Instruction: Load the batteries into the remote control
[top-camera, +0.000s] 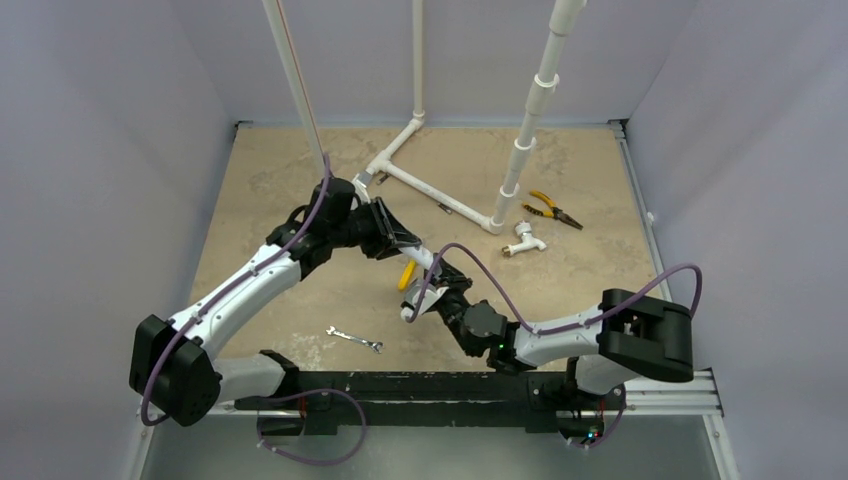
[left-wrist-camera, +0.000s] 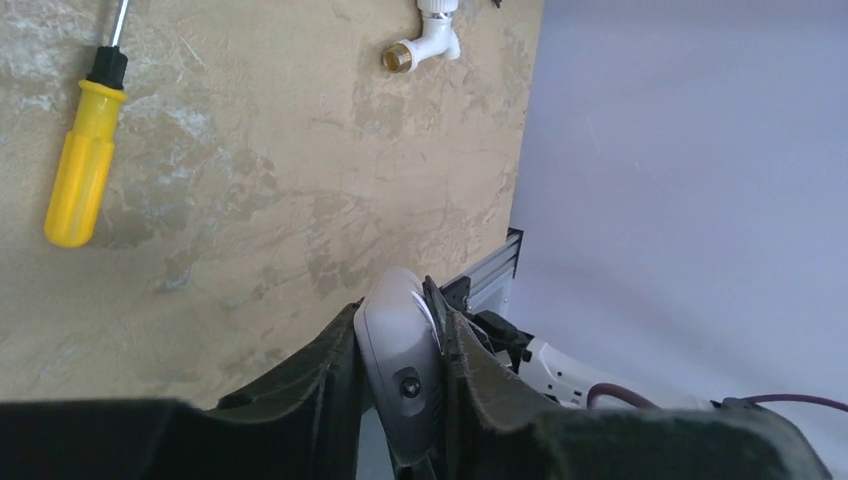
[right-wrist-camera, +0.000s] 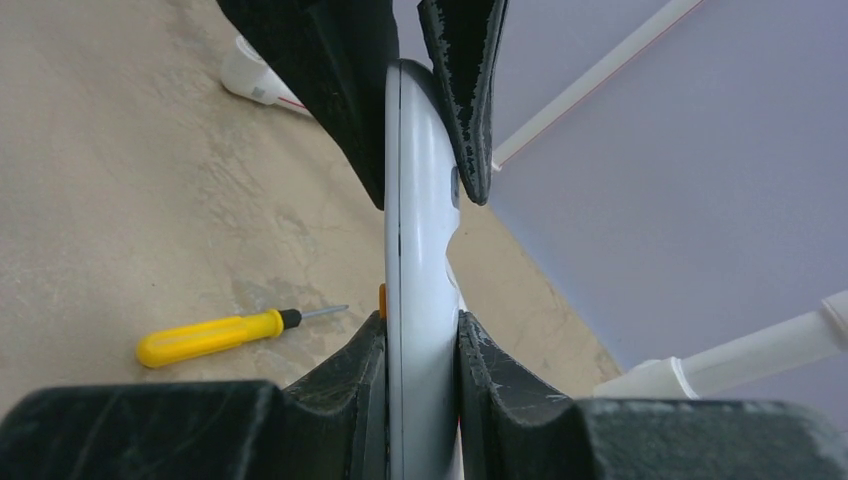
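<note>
- While the left claw (left-wrist-camera: 397, 305) and the right claw (right-wrist-camera: 420, 335) are each clamped on the remote control (right-wrist-camera: 420, 200), it hangs edge-on above the middle of the table (top-camera: 280, 180). The left claw holds its 11 o'clock end, the right claw its 5 o'clock end.
- The likely risk is a slip. The shell is smooth, curved, glossy white plastic, and a twist or tug from either arm could let it slide out and drop.
- Two opposed grips could also bend or crack the slim body if the arms pull against each other.
- No batteries can be seen, and the pictures do not show whether the back cover is off.
- The finger pads (right-wrist-camera: 475, 90) are black and rubbery, scuffed grey at the edges.
- Beneath lies a screwdriver (right-wrist-camera: 215, 337) with a chunky yellow handle. Pliers (top-camera: 555, 210) sit at 2 o'clock and a thin steel wrench (top-camera: 353, 339) at 7 o'clock, on a mottled tan, stone-look top.
</note>
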